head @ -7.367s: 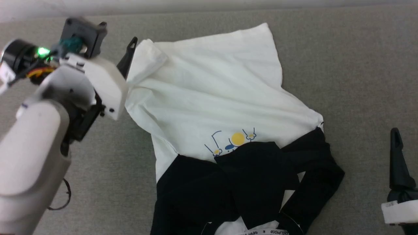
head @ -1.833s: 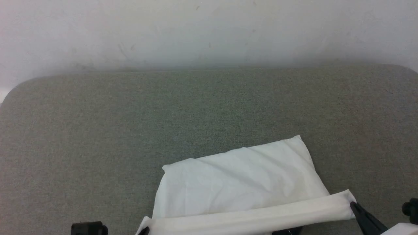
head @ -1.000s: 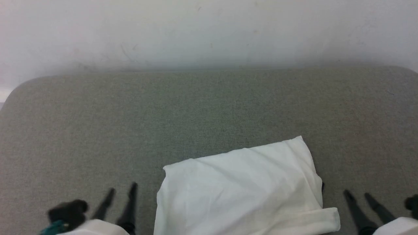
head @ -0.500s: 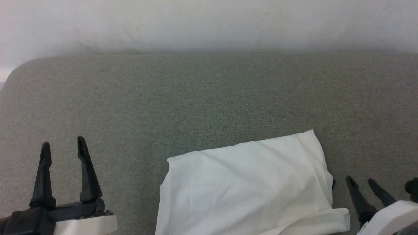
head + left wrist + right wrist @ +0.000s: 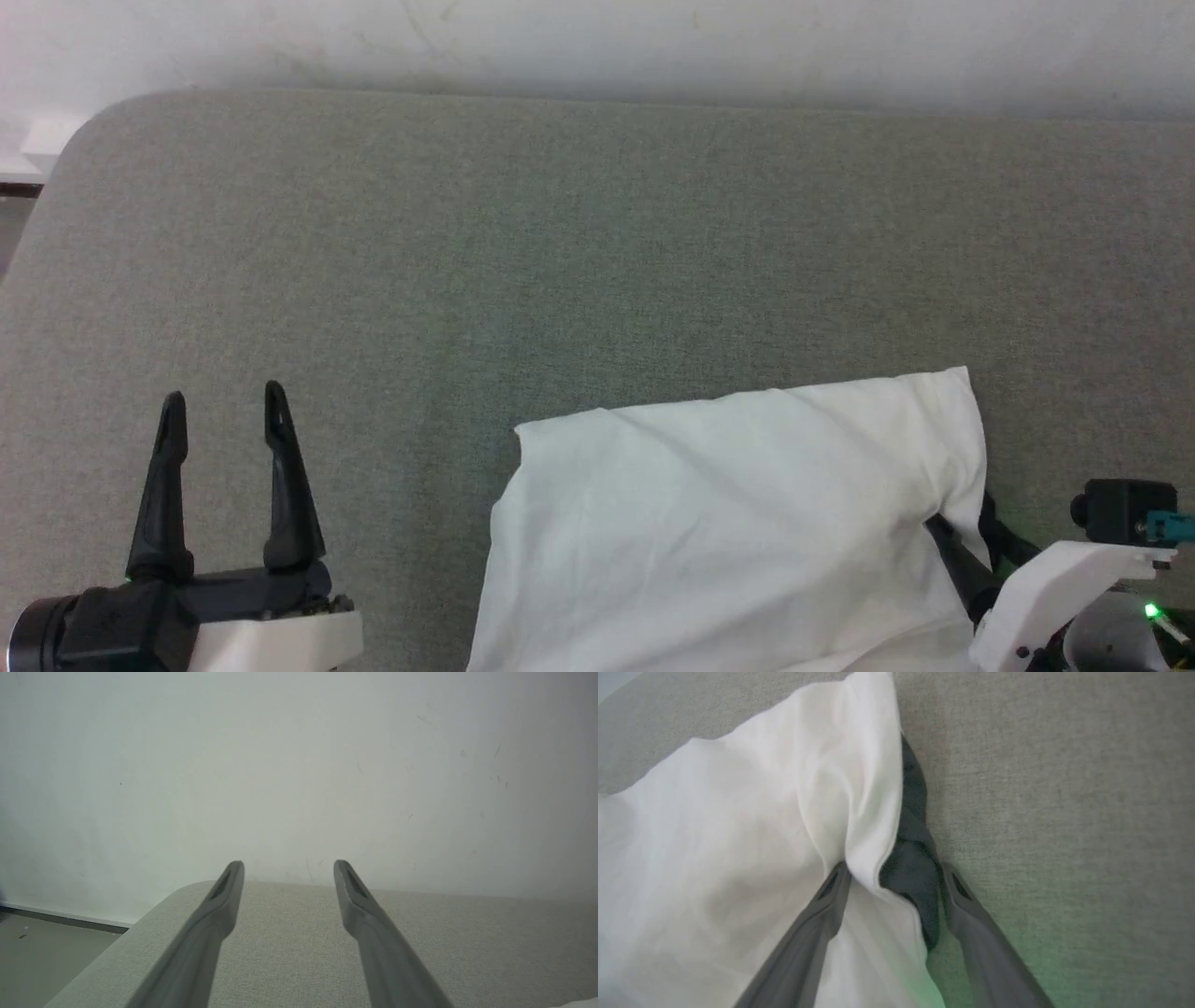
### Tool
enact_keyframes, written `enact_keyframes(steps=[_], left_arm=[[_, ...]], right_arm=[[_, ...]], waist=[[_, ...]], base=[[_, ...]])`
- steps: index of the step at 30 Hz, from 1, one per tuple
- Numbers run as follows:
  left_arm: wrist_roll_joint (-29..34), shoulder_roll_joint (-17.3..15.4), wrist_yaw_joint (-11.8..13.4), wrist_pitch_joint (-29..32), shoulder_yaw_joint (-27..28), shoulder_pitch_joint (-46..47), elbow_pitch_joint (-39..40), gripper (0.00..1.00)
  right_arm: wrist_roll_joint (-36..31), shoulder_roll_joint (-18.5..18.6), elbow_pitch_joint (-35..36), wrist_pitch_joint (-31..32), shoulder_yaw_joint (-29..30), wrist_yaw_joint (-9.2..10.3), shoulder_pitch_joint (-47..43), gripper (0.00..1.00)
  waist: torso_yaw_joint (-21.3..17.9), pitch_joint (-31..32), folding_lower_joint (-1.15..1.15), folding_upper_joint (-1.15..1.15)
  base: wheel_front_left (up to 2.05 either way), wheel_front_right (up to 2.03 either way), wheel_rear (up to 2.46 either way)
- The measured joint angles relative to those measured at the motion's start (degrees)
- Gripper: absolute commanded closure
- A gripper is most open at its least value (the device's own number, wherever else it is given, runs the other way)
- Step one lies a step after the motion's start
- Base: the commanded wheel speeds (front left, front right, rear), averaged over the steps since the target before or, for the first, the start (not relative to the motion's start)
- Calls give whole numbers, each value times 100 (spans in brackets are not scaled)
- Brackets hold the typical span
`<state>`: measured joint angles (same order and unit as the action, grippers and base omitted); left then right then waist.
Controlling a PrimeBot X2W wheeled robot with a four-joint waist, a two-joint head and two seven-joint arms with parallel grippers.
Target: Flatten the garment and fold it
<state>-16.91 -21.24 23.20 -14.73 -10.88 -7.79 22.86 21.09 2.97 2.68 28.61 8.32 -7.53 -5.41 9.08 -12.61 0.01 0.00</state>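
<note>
Grey woven upholstery (image 5: 597,233) stretches away from us to a pale, scuffed wall (image 5: 299,765). On its near right lies the garment (image 5: 738,523), a soft white folded rectangle, lightly creased. Our left gripper (image 5: 223,397) hovers at near left, fingers spread, holding nothing. Our right wrist view adds detail: our right gripper (image 5: 893,868), fingers parted, straddles the garment's right edge, where black cloth (image 5: 915,858) peeks from under the white.

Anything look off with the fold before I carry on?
Yes: at the right edge of the garment, black fabric pokes out from under the white layer, which is bunched into a ridge there. The right gripper straddles that spot with its jaws open. Nothing else stands out.
</note>
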Motion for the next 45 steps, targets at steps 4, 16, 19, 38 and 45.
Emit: enact_keyframes(steps=[4, 16, 19, 38, 45], left_arm=[[1, 33, -98, 0, -10, 49, -76, 0], [-75, 29, -196, 11, -21, 70, -288, 0], [-76, -19, -194, 42, 7, -24, -277, 0], [-65, -11, -138, 212, -167, -105, -207, 0], [-77, 37, -146, 211, -278, -110, -257, 0]], right_arm=[[229, 30, -235, 246, -9, -1, 181, 0], [280, -71, -1018, -166, 556, -13, 857, 100], [-53, -62, -931, -215, 1136, -8, 1091, 100], [-519, 127, 514, 316, 1867, 0, 374, 100], [-237, 64, 1171, 682, 407, 0, 233, 100]], waist=[[66, -117, -1, 0], [4, 104, -1, 0], [-96, 222, -1, 0], [-532, 561, -1, 0], [-466, 657, -1, 0]], base=[[0, 0, 0], [0, 0, 0], [0, 0, 0], [0, 0, 0], [0, 0, 0]])
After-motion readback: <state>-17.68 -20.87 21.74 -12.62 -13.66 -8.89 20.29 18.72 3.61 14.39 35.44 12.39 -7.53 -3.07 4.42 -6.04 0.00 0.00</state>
